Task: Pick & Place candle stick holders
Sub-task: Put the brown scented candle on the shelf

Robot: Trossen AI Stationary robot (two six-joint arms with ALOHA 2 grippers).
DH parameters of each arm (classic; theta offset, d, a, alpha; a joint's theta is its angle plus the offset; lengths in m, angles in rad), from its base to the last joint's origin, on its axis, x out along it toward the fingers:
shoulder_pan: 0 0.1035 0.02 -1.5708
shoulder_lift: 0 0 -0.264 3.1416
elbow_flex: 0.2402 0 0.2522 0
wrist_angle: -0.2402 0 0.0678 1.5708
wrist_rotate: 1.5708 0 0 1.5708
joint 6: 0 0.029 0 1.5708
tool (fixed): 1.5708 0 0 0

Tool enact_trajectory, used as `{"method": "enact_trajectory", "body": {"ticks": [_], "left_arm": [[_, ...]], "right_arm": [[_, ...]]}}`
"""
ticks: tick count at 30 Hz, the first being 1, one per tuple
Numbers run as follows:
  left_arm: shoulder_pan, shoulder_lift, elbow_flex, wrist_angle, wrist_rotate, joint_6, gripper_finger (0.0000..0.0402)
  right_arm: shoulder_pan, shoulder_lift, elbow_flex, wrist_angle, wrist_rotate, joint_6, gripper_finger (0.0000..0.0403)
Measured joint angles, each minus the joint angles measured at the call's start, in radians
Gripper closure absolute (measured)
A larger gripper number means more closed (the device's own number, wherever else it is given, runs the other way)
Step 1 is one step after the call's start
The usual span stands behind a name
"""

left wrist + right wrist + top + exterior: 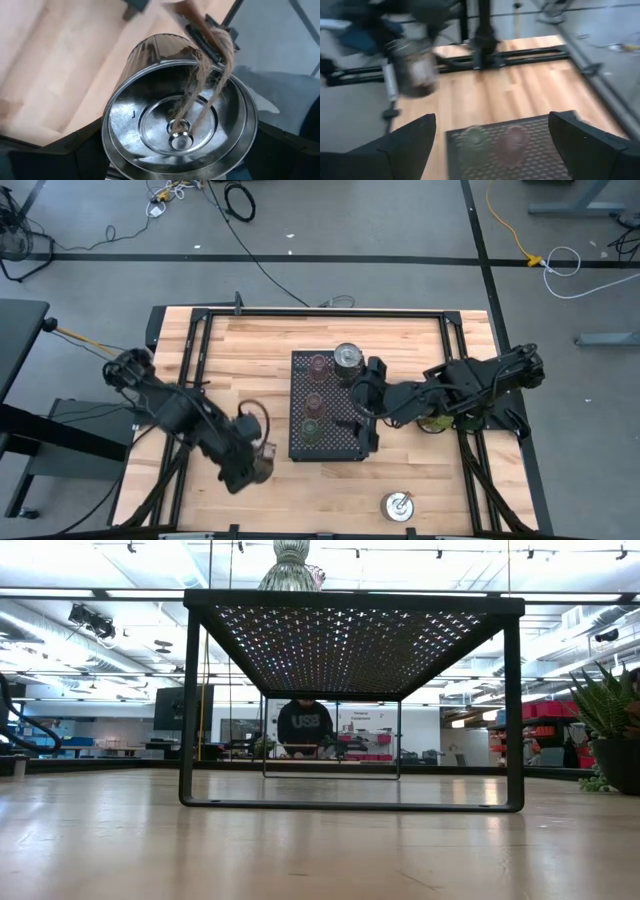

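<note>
From above, the left hand (255, 460), at the frame's lower left, is gripping a silver holder (262, 463) over the bench (240, 350), left of the tray (345, 442). The right hand (365, 412) is hanging empty and spread wide over the tray's right edge.

The left wrist view is showing that holder (175, 130) clamped between wide-set fingers.

Judging by this, a carry is in hand; next, setting it on the tray.
</note>
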Motion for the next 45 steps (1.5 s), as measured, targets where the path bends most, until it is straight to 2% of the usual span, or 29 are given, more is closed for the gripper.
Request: {"method": "enact_trajectory", "body": {"ticks": [3,7,12,21,29,45], "left_arm": [[0.043,-0.001,0.06,-0.03,-0.002,0.045,0.0043],[0.09,-0.001,0.109,-0.035,0.003,0.106,0.0043],[0.151,0.005,0.139,-0.032,0.055,0.159,0.0043],[0.229,0.006,0.143,0.01,0.091,0.212,0.0043],[0.271,0.006,0.143,0.011,0.099,0.248,0.0043],[0.331,0.006,0.151,0.011,0.111,0.355,0.0043]], "right_arm": [[0.006,0.0,0.0,0.016,-0.053,0.003,0.0021],[0.016,0.006,0.0,0.073,-0.053,-0.002,0.0021],[0.019,0.034,-0.001,0.113,-0.054,-0.008,0.0021],[0.016,0.109,-0.002,0.218,-0.055,-0.038,0.0021],[0.011,0.151,-0.002,0.358,-0.114,-0.034,0.0021],[0.002,0.227,0.0,0.434,-0.126,0.024,0.0021]]}}
